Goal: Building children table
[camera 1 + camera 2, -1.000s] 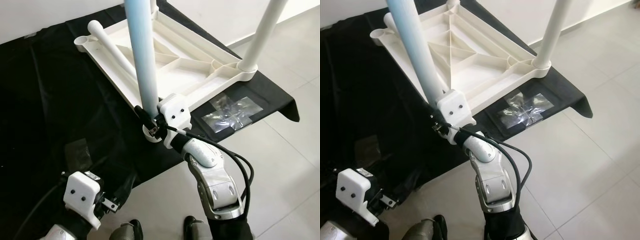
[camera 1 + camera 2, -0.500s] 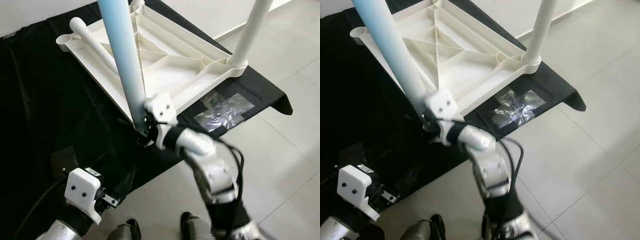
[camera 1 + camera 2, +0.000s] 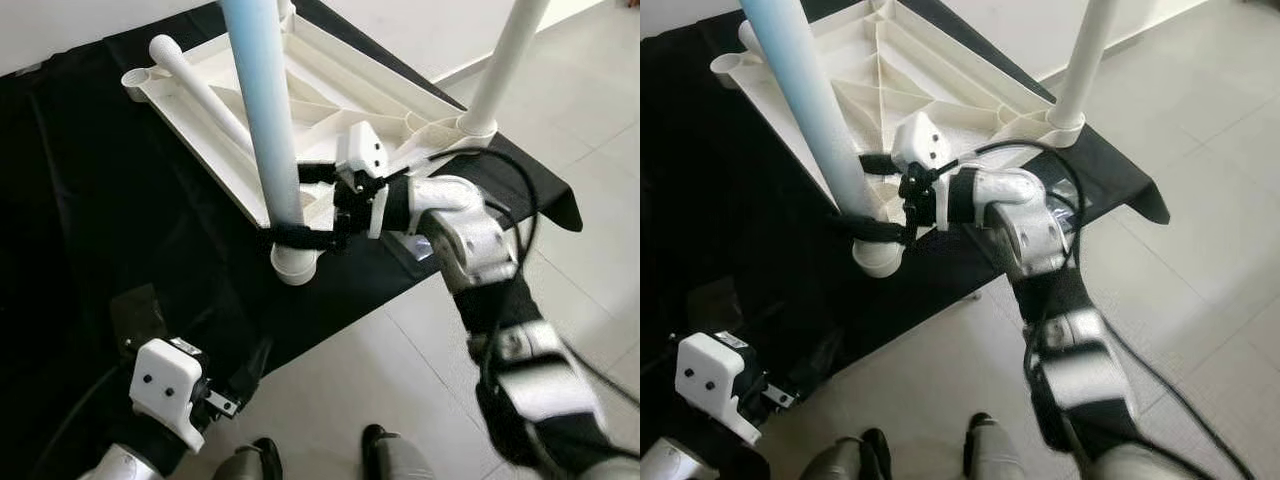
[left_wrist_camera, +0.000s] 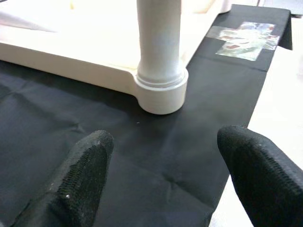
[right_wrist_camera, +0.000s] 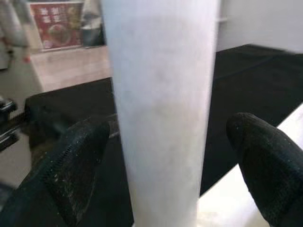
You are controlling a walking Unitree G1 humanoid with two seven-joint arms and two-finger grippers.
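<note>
The left hand (image 3: 222, 405) hangs low at the near edge of the black cloth (image 3: 110, 230), its 2 fingers spread wide and empty, well apart from the work; it offers no steadying, so any tipping has nothing to stop it.

Next comes the pale blue leg (image 3: 262, 110), a smooth, glossy plastic tube standing upright in the round corner socket (image 3: 294, 262) of the upturned white tabletop (image 3: 330, 110). The right hand (image 3: 300, 205) reaches in from the side with its black, pebble-textured fingers (image 5: 75, 156) set around the leg just above the socket; the wrist view shows gaps on both sides, so I judge the hold loose, not clamped. A slick tube in a loose hold could slip or lean, and a sideways push could jam it crooked or slide the light, ribbed tabletop over the soft cloth towards the floor.

Further right, a white leg (image 3: 505, 60) stands upright in its socket, and crinkled clear plastic (image 3: 425, 245) lies on the cloth.
</note>
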